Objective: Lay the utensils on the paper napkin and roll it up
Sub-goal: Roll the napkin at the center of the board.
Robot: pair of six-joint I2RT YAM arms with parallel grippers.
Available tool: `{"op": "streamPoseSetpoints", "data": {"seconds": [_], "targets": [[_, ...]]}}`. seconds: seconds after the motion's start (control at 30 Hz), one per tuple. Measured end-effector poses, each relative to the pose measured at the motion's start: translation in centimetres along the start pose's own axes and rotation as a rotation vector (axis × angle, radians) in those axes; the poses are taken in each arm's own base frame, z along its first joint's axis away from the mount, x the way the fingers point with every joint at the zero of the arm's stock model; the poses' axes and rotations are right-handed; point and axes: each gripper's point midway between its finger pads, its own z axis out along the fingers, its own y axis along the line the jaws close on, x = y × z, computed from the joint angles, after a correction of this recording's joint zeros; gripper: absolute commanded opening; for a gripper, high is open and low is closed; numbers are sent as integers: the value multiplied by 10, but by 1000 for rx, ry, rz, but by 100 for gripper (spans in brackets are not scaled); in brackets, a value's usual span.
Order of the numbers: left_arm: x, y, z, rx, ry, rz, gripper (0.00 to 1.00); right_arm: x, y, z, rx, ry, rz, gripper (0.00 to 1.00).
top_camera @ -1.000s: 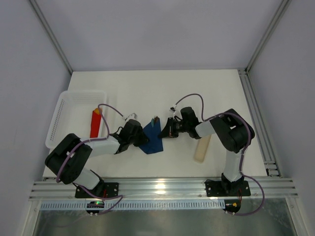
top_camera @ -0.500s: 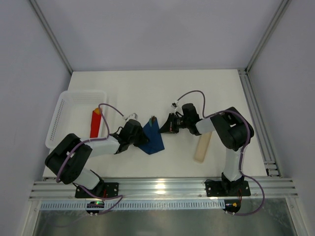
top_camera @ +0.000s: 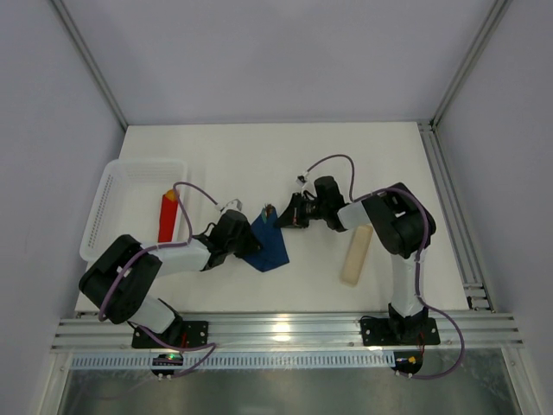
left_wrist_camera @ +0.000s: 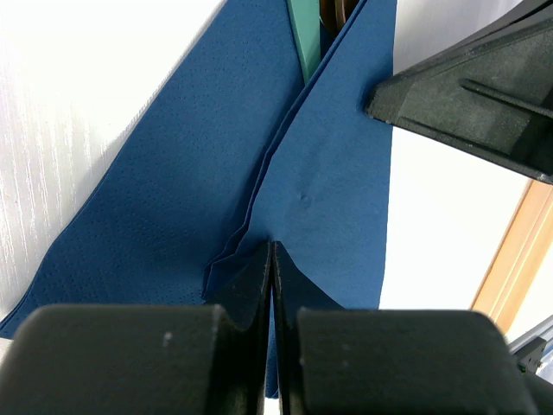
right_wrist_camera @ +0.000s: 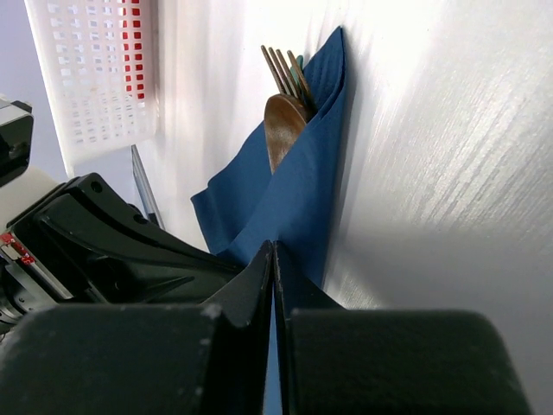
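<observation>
1. Napkin (top_camera: 271, 247) of dark navy paper lies on the white table (top_camera: 259, 156) between the two arms. It is folded over into a narrow wedge, with the slimmer end pointing to the far side.
2. The utensils (right_wrist_camera: 281, 117) are tucked inside that fold. A brown spoon bowl and a set of fork tines stick out of the far end, and the rest is covered by paper.
3. The left gripper (left_wrist_camera: 271, 252) has its jaws pressed together, the tips at a crumpled crease in the napkin's near left part. Whether paper is pinched between them cannot be told.
4. The right gripper (right_wrist_camera: 273, 251) is also closed. Its tips are at the napkin's right edge, close to the left gripper.
5. A pale beige bar (top_camera: 356, 255) lies on the table to the right of the napkin, apart from it.
6. A white perforated basket (top_camera: 143, 162) sits at the table's left edge and holds a red block with an orange tip (top_camera: 166, 220).
</observation>
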Motion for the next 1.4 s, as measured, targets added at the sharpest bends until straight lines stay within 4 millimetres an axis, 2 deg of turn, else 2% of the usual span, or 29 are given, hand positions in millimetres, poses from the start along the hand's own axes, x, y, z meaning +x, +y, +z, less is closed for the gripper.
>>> {"op": "streamPoseSetpoints", "data": {"seconds": [0.43, 0.9, 1.07, 1.4], "targets": [[0, 0, 0, 1, 0, 0, 0, -6, -1, 0, 11, -10, 8, 4], [0, 0, 0, 0, 0, 0, 0, -39, 7, 6, 30, -56, -20, 4], [0, 0, 0, 1, 0, 0, 0, -33, -10, 13, 56, -38, 10, 3], [0, 0, 0, 0, 1, 0, 0, -33, -12, 13, 61, -40, 10, 4]]}}
